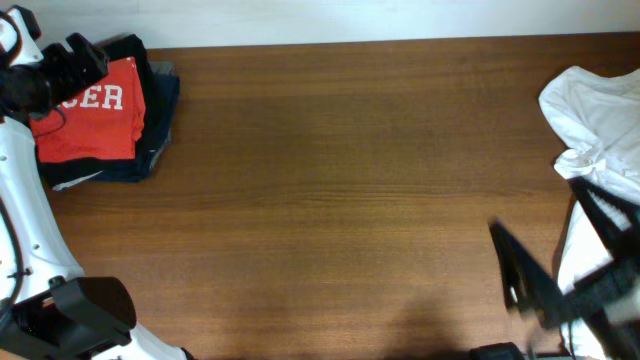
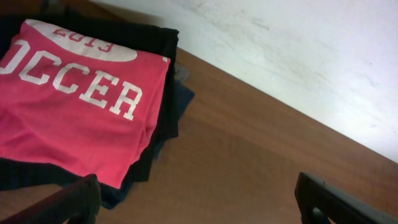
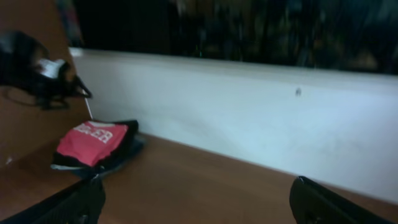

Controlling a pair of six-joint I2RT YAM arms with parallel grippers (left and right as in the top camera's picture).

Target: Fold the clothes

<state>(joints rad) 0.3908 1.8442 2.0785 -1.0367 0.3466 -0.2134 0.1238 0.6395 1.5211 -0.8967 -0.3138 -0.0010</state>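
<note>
Red-orange on dark wood, that's what jumps out from overhead: the T-shirt (image 1: pixel 95 125) lies folded in the far left corner of the tabletop (image 1: pixel 330 200), white lettering facing up, sitting on top of a small stack of dark garments (image 1: pixel 160 100) that pokes out around its edges. The left arm (image 1: pixel 25 190) reaches up along that side and its black head hangs over the stack's far left corner; from up here I cannot tell how its tips are set. Over on the far right, a crumpled white shirt (image 1: pixel 600 120) lies at the edge. Near it, low in the picture, the right fingers (image 1: pixel 520 262) show as a blurred black fork, prongs spread wide, nothing between them

Left wrist view now: the left fingers (image 2: pixel 74 202) frame the bottom corners, set wide apart and empty. The shirt fills the left half, "OCCER" reading clearly with a white oval above it, and the dark layers peek out below and to the right. Bare wood runs up to a white wall (image 2: pixel 298 56)

Right wrist view: both tips at the bottom corners again, wide open, gripping nothing. Well away, down at the wall, the folded shirt sits on its dark stack, with the other arm's black head hanging above it
</note>
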